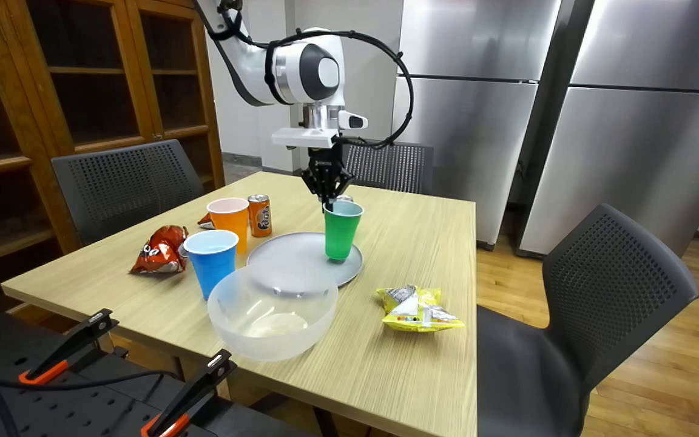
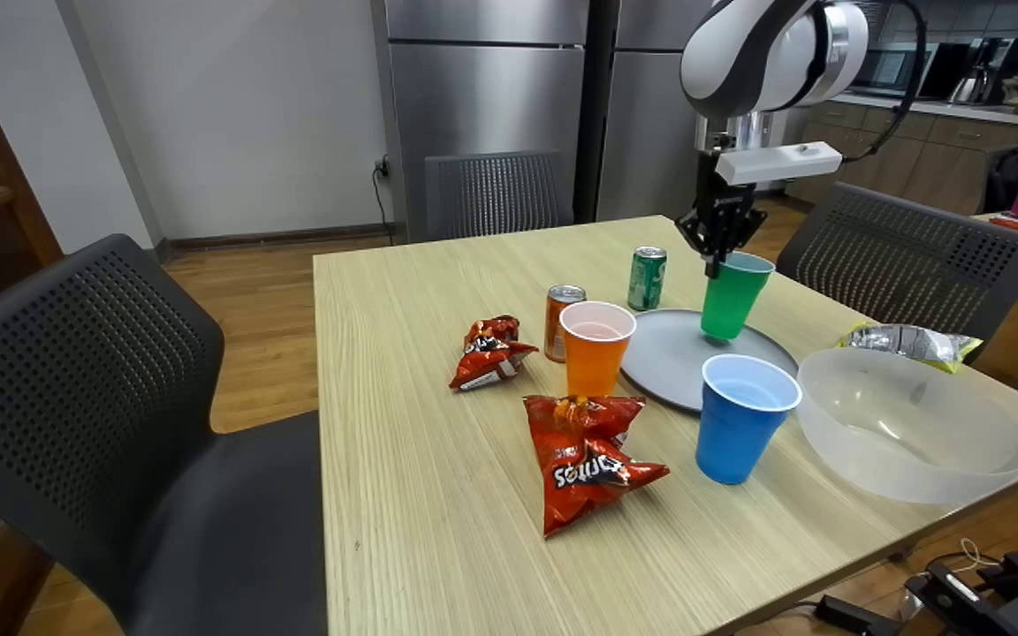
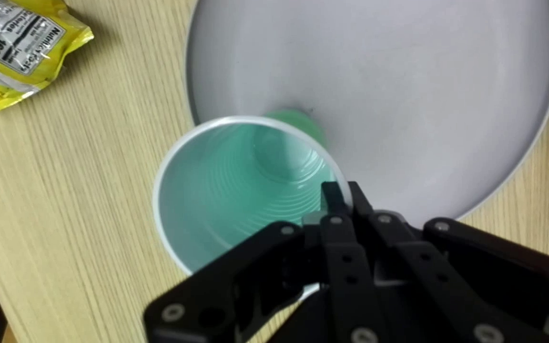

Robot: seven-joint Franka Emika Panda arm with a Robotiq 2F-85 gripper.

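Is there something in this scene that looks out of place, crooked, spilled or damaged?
No spill or clear damage shows. The one slightly odd thing is the green cup: the fingers pinch only one side of its rim, and it seems to lean a little over the gray plate. Whether its base touches, I cannot tell.

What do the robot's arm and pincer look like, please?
The arm is white and rounded, with dark grey patches and a silvery band. A black cable loops off it, and a white bar sticks out above the pincer, which is black, with slim fingers, round silver screws and pale lettering too small to read.
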